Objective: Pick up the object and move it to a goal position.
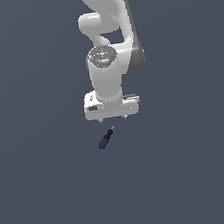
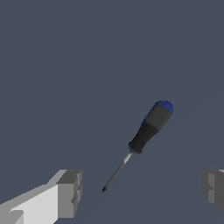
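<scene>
The tool hangs spread wide above the screwdriver, gripping nothing. The screwdriver lies flat on the counter, its shaft tip between the fingers.

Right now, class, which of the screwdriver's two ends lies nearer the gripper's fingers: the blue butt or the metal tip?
The metal tip of the screwdriver: its thin grey shaft points in between the open gripper fingers, while the blue butt points away.
</scene>
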`<state>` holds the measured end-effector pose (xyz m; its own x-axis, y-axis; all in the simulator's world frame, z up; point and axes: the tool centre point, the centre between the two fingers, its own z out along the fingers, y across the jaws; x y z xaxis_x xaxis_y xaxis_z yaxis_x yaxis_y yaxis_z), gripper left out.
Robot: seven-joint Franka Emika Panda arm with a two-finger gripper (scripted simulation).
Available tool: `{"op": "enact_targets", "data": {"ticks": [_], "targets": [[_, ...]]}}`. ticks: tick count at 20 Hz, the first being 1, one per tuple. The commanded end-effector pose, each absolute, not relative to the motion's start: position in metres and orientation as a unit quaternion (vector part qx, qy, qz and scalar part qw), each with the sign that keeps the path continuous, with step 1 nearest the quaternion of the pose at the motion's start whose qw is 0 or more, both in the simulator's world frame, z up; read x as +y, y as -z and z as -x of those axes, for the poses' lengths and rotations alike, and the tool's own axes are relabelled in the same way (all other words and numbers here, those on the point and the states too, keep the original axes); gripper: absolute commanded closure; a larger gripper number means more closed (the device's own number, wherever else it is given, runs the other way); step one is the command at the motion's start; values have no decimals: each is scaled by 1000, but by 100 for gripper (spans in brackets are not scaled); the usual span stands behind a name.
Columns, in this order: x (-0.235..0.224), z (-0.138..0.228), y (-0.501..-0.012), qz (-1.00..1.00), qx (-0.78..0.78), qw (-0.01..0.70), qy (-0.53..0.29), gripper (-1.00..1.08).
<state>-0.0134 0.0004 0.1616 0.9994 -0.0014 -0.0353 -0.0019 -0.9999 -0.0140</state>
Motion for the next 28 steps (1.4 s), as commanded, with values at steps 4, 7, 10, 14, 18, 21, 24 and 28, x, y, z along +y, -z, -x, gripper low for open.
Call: {"op": "enact_targets", "data": {"ticks": [4, 7, 10, 14, 18, 21, 24, 28], "targets": [[2, 12, -164, 1000, -5, 6, -16, -92], [5, 9, -170, 1000, -20, 5, -12, -92], [7, 7, -173, 1000, -29, 4, -10, -92], [7, 7, -172, 1000, -26, 4, -10, -92], [6, 8, -167, 1000, -11, 4, -10, -92], [5, 10, -160, 1000, 8, 5, -10, -92], [3, 12, -151, 999, 34, 6, -9, -92], [0, 16, -135, 997, 80, 6, -8, -92]]}}
